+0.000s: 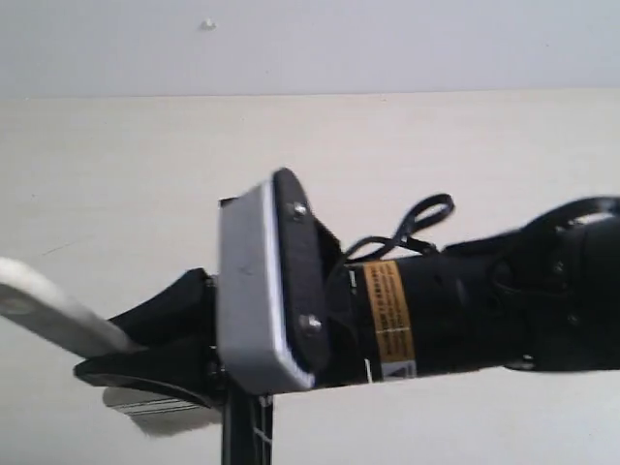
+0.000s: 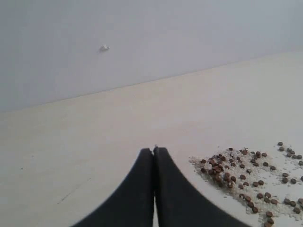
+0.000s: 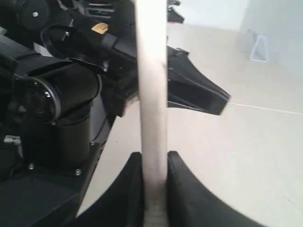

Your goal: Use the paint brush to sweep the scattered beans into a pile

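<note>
The right gripper (image 3: pixel 154 161) has its two black jaws closed only part of the way, because the pale wooden handle of the paint brush (image 3: pixel 151 94) stands between them and is pinched on both flat sides; such a grip on the handle leaves the working end free, and in the exterior view the silver metal band (image 1: pixel 145 405) and the cream bristles (image 1: pixel 172 422) hang below the hand, turned down toward the table, which I judge is the right posture for sweeping. The left gripper (image 2: pixel 154 158) is fully closed, finger against finger, with nothing inside; it is held well above the table and apart from the work, probably to keep out of the way of the brush. The beans (image 2: pixel 246 178) lie below and beyond this closed hand, on one side of it; they are small reddish-brown rounds mixed with fine whitish grains, dense in one patch and looser at the edge, so the pile is not yet gathered. No view shows brush and beans together, so I cannot tell how near the bristles are to them. The table (image 2: pixel 94 142) is a smooth pale cream surface; behind it rises a plain grey-white wall (image 2: pixel 165 28) with one small mark (image 2: pixel 104 48) on it.
</note>
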### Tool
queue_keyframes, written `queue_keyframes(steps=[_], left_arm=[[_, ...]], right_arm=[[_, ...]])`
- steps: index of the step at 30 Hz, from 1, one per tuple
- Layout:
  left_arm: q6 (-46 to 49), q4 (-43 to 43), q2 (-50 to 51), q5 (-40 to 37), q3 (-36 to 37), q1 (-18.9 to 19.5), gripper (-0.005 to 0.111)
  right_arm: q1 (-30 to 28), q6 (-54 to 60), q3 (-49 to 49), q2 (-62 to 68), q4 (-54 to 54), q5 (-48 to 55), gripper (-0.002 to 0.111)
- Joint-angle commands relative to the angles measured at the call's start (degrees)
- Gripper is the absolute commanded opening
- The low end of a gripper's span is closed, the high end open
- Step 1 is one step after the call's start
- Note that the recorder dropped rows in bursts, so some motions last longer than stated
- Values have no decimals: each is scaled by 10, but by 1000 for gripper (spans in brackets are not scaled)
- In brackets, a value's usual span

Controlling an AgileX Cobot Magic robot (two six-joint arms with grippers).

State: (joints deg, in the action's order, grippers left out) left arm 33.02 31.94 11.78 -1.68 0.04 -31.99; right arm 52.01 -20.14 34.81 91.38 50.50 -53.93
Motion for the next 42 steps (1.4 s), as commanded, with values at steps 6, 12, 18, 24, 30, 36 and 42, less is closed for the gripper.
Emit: queue_keyframes(steps=[6, 12, 18, 24, 30, 36, 42], left_arm=[[-3, -2, -3, 1, 0, 1, 0], [-3, -2, -3, 1, 0, 1, 0], [-3, -2, -3, 0, 0, 1, 0], [-3, -2, -3, 0, 0, 1, 0], [-3, -2, -3, 0, 0, 1, 0], [-3, -2, -3, 0, 0, 1, 0], [-3, -2, -3, 0, 0, 1, 0]], right_arm=[[-10, 133, -78, 77, -259, -140, 0], [-10, 98, -58, 183, -253, -160, 0], [-10, 89, -33, 221, -251, -160, 0], [-15, 113, -24, 223, -324, -160, 0], [-47, 124, -24, 223, -342, -160, 0], [-93, 125, -12, 223, -335, -160, 0], [-125, 91, 42, 223, -248, -160, 0]])
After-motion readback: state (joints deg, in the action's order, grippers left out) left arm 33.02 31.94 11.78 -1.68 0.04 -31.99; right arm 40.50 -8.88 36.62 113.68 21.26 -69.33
